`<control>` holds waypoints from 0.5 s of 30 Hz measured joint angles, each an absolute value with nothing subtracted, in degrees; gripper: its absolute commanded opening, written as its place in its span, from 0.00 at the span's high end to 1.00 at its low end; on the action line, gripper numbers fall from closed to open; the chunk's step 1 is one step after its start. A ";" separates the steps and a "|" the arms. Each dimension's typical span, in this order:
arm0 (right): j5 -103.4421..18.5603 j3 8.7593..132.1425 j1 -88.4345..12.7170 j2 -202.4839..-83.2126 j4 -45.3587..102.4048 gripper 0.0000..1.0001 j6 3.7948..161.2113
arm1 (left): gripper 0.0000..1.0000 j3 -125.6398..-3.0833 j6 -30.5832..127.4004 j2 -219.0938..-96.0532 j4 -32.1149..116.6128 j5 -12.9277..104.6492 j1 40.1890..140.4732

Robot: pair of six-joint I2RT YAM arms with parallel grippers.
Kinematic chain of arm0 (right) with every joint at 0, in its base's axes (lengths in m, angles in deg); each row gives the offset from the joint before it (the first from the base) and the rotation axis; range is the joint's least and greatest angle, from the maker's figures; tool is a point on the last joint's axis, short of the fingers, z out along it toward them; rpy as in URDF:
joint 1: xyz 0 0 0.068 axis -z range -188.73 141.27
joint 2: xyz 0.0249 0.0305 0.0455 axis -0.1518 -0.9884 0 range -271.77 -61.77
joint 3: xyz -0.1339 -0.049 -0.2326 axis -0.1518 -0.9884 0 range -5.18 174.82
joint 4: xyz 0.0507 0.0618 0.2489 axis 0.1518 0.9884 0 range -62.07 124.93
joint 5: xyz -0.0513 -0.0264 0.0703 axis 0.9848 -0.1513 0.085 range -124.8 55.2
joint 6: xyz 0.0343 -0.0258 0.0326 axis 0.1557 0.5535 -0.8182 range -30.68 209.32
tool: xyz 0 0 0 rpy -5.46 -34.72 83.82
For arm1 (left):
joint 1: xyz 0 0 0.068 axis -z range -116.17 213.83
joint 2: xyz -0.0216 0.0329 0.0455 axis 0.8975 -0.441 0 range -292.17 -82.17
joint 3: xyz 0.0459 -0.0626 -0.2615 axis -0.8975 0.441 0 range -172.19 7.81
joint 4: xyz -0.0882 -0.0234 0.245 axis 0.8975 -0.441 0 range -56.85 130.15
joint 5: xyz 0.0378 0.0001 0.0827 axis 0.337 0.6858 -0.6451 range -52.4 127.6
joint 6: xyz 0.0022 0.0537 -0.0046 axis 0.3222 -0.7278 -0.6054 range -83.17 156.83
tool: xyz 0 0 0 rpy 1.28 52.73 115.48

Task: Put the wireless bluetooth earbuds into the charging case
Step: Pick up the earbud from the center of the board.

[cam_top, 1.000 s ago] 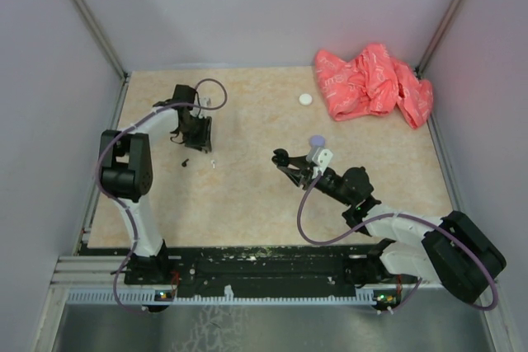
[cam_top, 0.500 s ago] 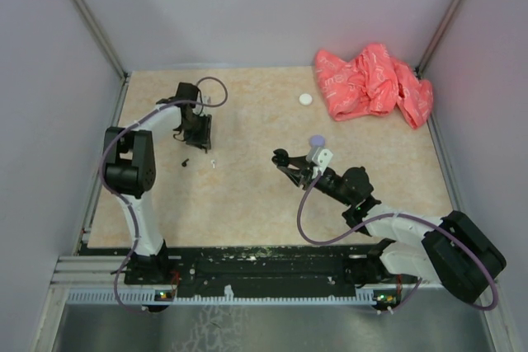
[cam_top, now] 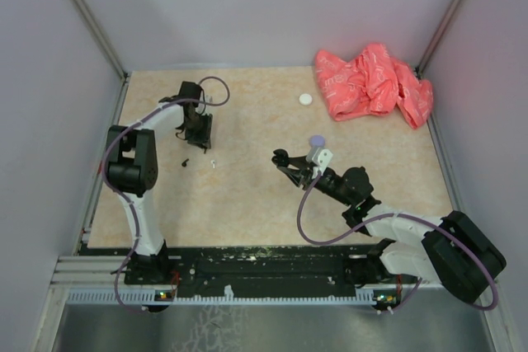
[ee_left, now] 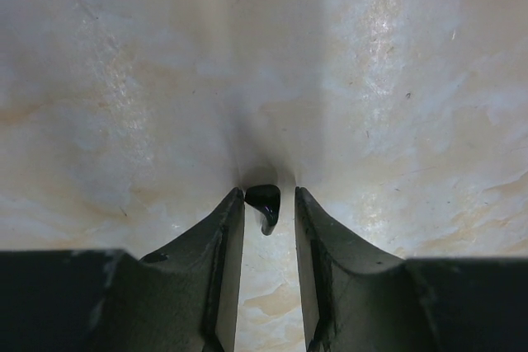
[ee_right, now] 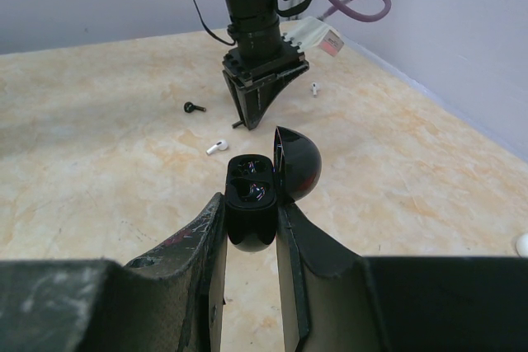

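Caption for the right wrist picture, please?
Right gripper holds the black charging case, lid open, facing the left gripper.

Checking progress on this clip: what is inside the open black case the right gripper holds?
Two glossy sockets show in the black case, its lid open; no earbud is seen in them. The right gripper covers the case's lower sides.

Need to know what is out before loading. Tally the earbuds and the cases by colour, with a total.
Black earbuds: 2
White earbuds: 2
Black case, open: 1
White case: 1
Lavender case: 1
Total: 7
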State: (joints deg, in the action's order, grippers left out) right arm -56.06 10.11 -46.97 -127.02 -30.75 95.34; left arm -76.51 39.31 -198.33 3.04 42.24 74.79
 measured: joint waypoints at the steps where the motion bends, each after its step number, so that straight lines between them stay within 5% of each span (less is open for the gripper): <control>1: -56.10 10.11 -46.97 -127.02 -30.75 1.00 95.34 | 0.64 -76.61 39.18 -198.44 2.91 42.07 74.95; 15: -56.54 10.11 -46.97 -127.02 -30.75 1.00 95.32 | 0.66 -80.09 37.43 -200.71 -0.89 35.86 77.61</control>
